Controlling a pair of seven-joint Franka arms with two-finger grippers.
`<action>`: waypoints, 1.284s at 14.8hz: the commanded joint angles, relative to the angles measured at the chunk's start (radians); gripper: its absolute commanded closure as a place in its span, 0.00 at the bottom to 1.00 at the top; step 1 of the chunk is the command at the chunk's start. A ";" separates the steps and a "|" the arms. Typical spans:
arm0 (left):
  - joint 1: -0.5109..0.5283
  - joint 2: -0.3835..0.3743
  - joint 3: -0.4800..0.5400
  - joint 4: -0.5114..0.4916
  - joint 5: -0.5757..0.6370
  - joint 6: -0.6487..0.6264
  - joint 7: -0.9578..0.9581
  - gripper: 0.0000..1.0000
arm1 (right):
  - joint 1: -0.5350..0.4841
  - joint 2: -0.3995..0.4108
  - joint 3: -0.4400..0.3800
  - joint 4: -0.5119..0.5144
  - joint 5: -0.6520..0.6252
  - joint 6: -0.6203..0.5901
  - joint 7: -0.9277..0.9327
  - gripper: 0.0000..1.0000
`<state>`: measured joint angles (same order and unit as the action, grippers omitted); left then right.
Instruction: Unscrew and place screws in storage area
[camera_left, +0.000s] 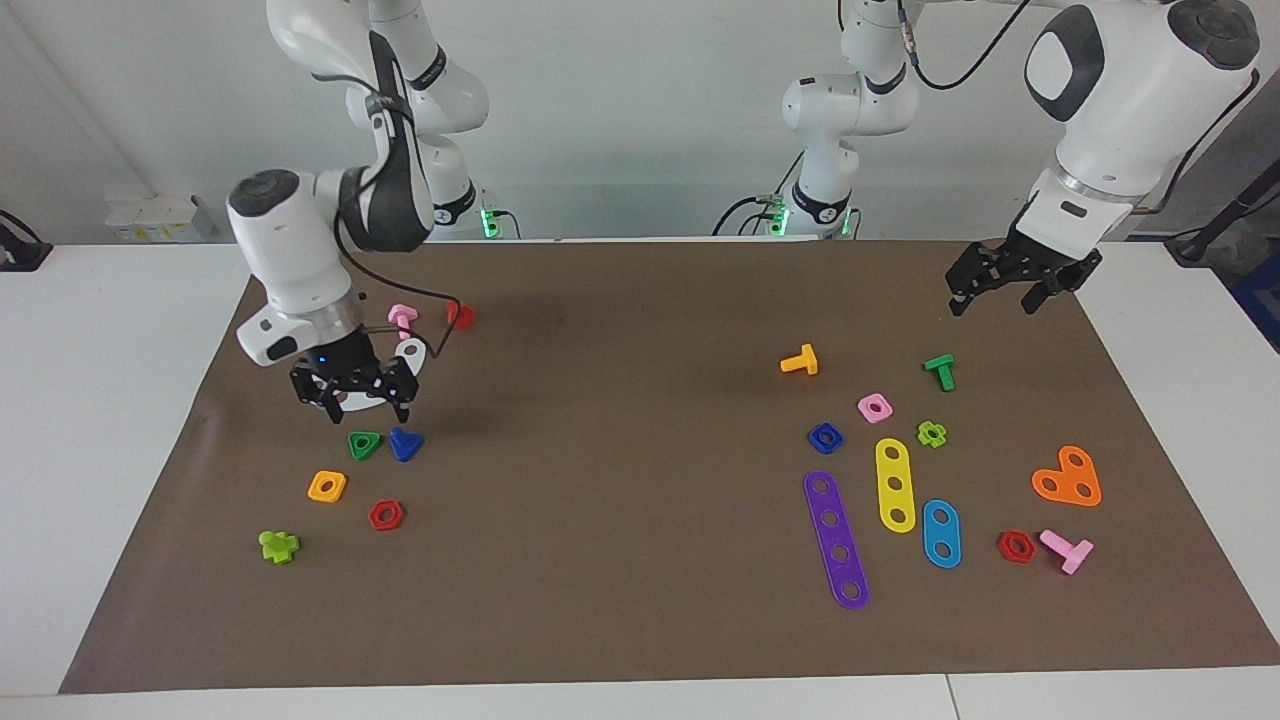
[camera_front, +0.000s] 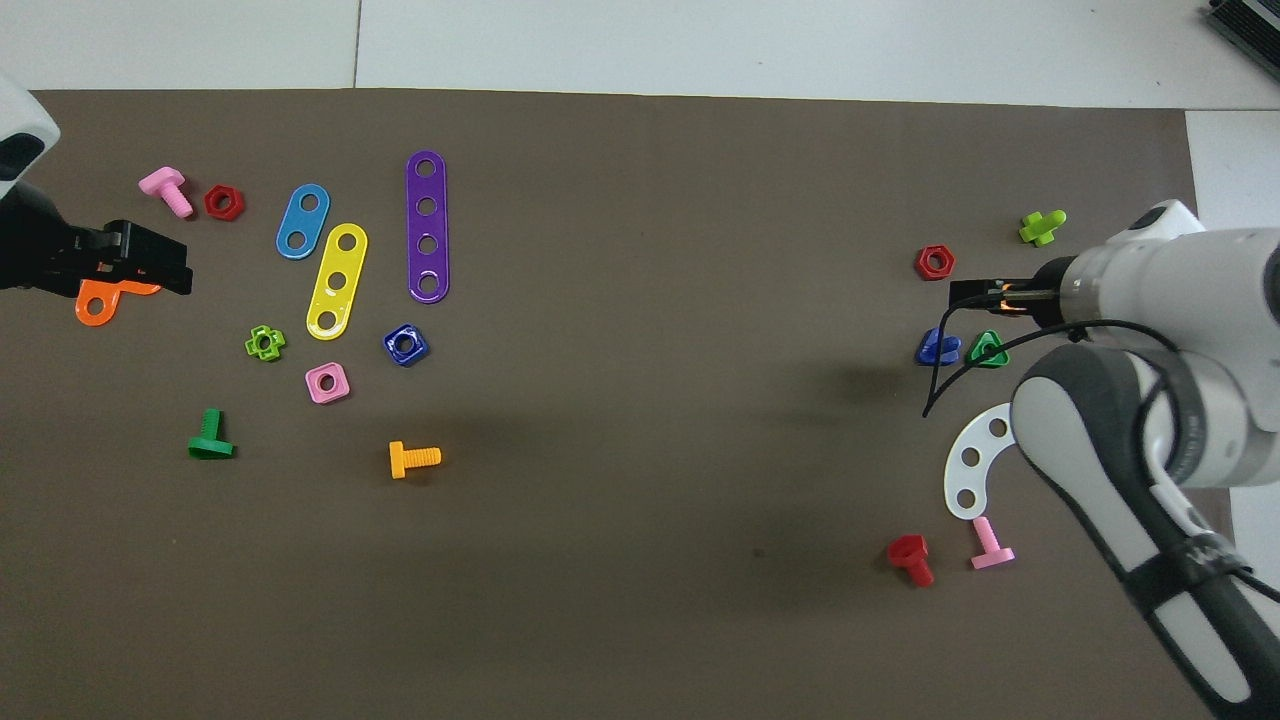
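We found the blue screw (camera_left: 404, 443) lying on the brown paper mat (camera_left: 620, 560), free of any grip, just beside the green triangle (camera_left: 364, 445) on that piece's side toward the left arm's end of the worktop. The right gripper (camera_left: 356, 398) hung in the air above the space between the red hexagon and the green triangle, and the white curved strip (camera_front: 968, 462) lay nearer to the robots than the green triangle. Its jaws stood apart and empty, and the screw sat below them, clear of both fingertips.

The screw was small and deep blue, with a triangular head. In the overhead view it showed as a short blunt shape beside the green triangle; we could not make out its threaded stem.

Around the green triangle, the orange square (camera_left: 327, 486) and the red hexagon (camera_left: 386, 515) lay farther from the robots, and a lime cross-shaped piece (camera_left: 278, 546) farther still. A pink bolt (camera_left: 402, 318) and a red bolt (camera_left: 460, 315) lay nearer to the robots than the green triangle.

The left gripper (camera_left: 1010, 288) waited in the air, well apart from the green triangle, at the left arm's end of the worktop, and its jaws were open with nothing between them.
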<state>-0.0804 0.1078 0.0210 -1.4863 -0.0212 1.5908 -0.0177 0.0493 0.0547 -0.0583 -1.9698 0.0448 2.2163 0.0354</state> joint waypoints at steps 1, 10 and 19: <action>0.014 -0.033 -0.010 -0.040 0.014 0.018 0.004 0.00 | -0.034 -0.027 -0.011 0.178 -0.055 -0.272 0.047 0.00; 0.014 -0.033 -0.010 -0.040 0.014 0.018 0.002 0.00 | -0.043 -0.141 -0.008 0.287 -0.057 -0.566 0.136 0.00; 0.014 -0.033 -0.012 -0.040 0.014 0.018 0.004 0.00 | -0.026 -0.136 0.000 0.284 -0.095 -0.580 0.074 0.00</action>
<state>-0.0797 0.1078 0.0209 -1.4863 -0.0213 1.5908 -0.0177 0.0217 -0.0851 -0.0705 -1.6981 -0.0066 1.6486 0.1484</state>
